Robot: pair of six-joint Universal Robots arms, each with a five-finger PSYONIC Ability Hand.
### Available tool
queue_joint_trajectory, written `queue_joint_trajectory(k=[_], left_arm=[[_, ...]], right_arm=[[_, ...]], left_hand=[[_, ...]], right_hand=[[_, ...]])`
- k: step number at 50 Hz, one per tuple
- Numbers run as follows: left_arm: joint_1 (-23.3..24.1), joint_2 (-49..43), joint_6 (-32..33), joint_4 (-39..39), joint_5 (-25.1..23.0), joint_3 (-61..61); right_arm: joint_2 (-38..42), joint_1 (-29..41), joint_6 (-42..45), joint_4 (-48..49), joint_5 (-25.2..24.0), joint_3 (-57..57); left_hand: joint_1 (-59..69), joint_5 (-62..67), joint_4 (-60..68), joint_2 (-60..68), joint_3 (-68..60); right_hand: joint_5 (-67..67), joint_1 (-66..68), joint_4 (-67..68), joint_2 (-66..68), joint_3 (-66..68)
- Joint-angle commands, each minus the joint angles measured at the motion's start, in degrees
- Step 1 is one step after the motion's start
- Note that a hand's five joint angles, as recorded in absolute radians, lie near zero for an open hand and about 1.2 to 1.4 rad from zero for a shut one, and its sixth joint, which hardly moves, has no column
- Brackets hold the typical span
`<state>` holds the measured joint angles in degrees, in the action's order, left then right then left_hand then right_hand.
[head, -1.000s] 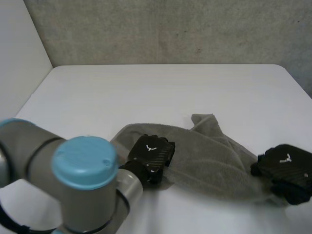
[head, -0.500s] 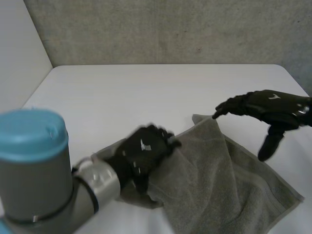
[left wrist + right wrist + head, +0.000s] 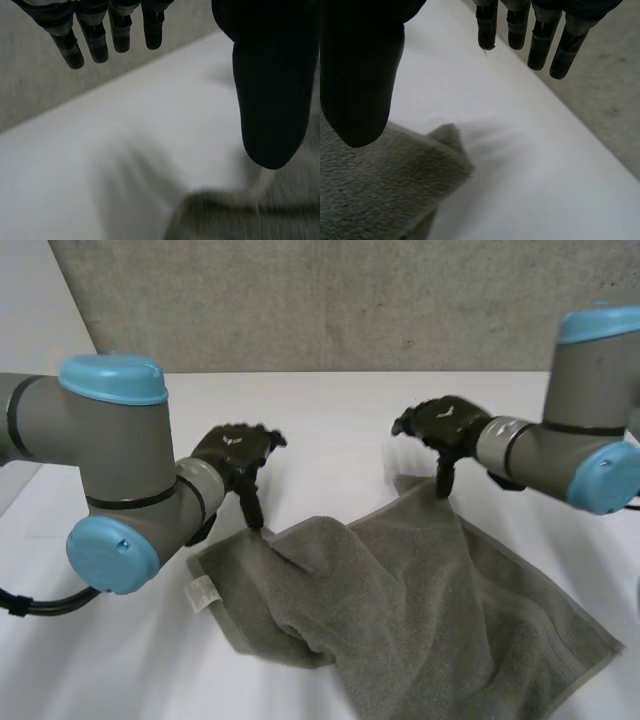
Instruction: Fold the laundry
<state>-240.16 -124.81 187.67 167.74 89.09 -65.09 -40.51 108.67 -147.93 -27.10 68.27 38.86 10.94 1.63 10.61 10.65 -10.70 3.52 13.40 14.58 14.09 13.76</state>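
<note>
As left hand (image 3: 235, 452) and right hand (image 3: 445, 423) hover open | towel (image 3: 420, 600) lies rumpled, long axis left-to-right

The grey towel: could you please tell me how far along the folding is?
Done: no fold yet; the grey towel lies rumpled on the table. In hand: both open, the left hand over its left edge, the right hand over its far corner. Left: grasp and fold.

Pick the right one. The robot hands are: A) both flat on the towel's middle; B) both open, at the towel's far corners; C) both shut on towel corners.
B: the left robot hand and right robot hand show straight fingers with the thumb apart, one at each far corner of the towel, pinching nothing.
</note>
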Motion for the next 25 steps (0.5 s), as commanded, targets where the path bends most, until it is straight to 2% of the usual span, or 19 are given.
queue_joint_trajectory(k=[1, 12, 17, 25], left_arm=[[-0.23, -0.43, 1.3, -4.44, 0.38, -1.18], [-0.23, -2.54, 1.56, -4.35, -0.14, -1.44], [-0.14, -3.68, 2.35, -4.53, -0.14, -1.71], [-0.14, -5.18, 3.14, -4.27, -0.14, -1.71]], right_arm=[[3.6, 1.72, 3.69, -1.29, 0.37, -0.27], [5.44, 1.72, 9.14, -1.91, 4.67, -0.01], [5.45, 1.72, 9.59, -2.26, 4.85, 0.43], [5.88, 1.72, 9.68, -3.31, 4.94, 0.6]], left_hand=[[1.8, 1.11, 2.12, 2.08, -2.04], [2.81, 2.12, 3.14, 3.09, -3.05], [2.81, 2.12, 3.14, 3.09, -3.05], [2.81, 2.12, 3.14, 3.09, -3.05]], right_hand=[[3.28, 3.39, 2.22, 2.7, 3.04], [9.84, 9.96, 8.78, 9.27, 9.6], [17.57, 17.68, 16.51, 16.99, 17.33], [19.27, 19.39, 18.21, 18.7, 19.04]])
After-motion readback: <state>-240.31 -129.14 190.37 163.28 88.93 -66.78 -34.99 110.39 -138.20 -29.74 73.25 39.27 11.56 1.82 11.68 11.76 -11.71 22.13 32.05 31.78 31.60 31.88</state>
